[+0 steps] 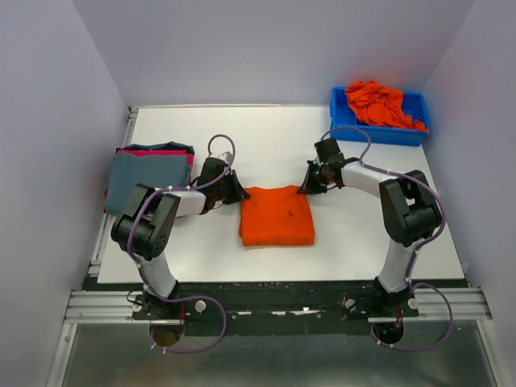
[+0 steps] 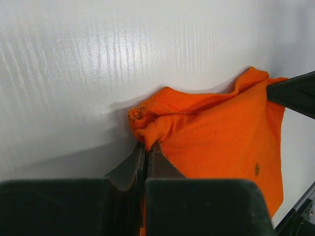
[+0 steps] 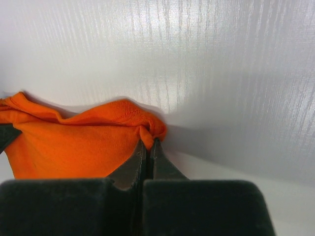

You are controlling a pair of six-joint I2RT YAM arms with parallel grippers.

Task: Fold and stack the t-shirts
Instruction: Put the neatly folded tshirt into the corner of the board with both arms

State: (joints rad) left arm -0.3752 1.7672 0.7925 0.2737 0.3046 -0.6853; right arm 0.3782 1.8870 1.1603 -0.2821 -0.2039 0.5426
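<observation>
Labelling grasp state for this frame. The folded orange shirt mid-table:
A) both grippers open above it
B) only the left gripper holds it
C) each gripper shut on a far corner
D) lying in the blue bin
C: the wrist views show the left gripper and right gripper each closed on a bunched corner of the orange t-shirt.

Bright even light, soft shadows, streaky table glare, blurred foreground.

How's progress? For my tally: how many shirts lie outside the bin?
3: an orange one mid-table; a grey-blue one atop a red-pink one at the left edge. More may hide underneath.
</observation>
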